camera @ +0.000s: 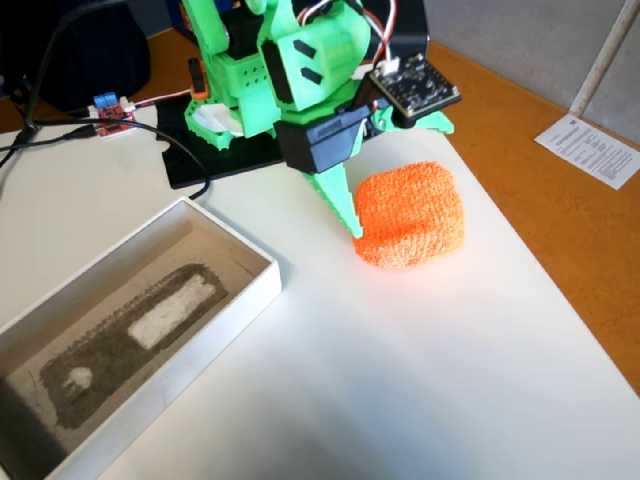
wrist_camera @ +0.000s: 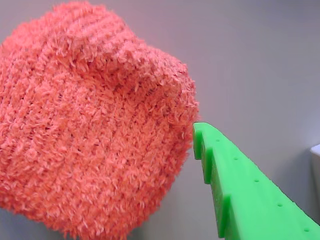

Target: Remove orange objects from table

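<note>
The orange fuzzy block (camera: 412, 215) rests on the white table (camera: 400, 380), to the right of centre in the fixed view. My green gripper (camera: 398, 178) comes down over it from behind with the jaws open. One finger (camera: 345, 205) touches the block's left side, and the other seems to sit behind its far right side. In the wrist view the block (wrist_camera: 90, 135) fills the left half, and one green finger (wrist_camera: 215, 155) touches its right edge. The second finger is out of that view.
A shallow white box with a grey lining (camera: 255, 295) stands at the front left. A black base plate (camera: 215, 160), cables (camera: 60, 135) and a small red circuit board (camera: 112, 118) lie at the back left. The table's right edge (camera: 560, 290) runs close to the block.
</note>
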You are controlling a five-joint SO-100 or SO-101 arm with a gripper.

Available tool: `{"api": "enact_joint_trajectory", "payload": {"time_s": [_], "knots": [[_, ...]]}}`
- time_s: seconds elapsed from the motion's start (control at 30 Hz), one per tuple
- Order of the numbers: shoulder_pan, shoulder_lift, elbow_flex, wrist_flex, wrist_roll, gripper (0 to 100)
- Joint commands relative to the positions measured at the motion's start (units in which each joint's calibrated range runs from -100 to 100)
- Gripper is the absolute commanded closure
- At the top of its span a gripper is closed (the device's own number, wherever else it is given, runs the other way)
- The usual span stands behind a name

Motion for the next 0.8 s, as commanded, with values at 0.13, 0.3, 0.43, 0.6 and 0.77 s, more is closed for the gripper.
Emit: {"api": "enact_joint_trajectory", "payload": {"time_s": [0.13, 0.3, 0.43, 0.6, 0.77], "knots": [[1.0, 5.3, 0.1, -6.1, 0.1, 37], [0.8, 10.9, -2.6, -9.5, -0.4, 37], [0.3, 14.8, -5.2, -10.8, -0.4, 37], [-0.2, 17.7, -8.0, -11.3, -0.6, 37], [0.0, 17.6, -8.3, -12.4, -0.4, 37]]}}
